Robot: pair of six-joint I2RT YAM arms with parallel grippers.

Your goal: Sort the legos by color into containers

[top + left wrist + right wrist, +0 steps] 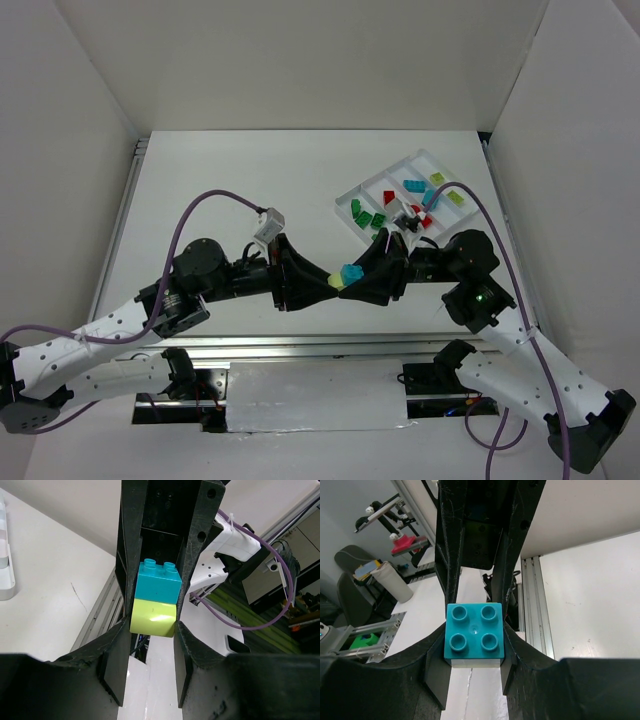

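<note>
Now the joined cyan brick [351,272] and lime-yellow brick [337,283] hang above the table [200,170] between the arms, their stack axis running from the left end effector [151,627], clenched on the yellow, to the right end effector [475,640], clenched on the cyan.

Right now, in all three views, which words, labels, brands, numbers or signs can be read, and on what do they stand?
No text can be read in any view.
On the cyan brick, the studs show no legible marking; any embossing is too small.
On the lime-yellow brick, plain face, no text.
On the white tray, no label visible.
On the background objects, too blurred to read.
</note>
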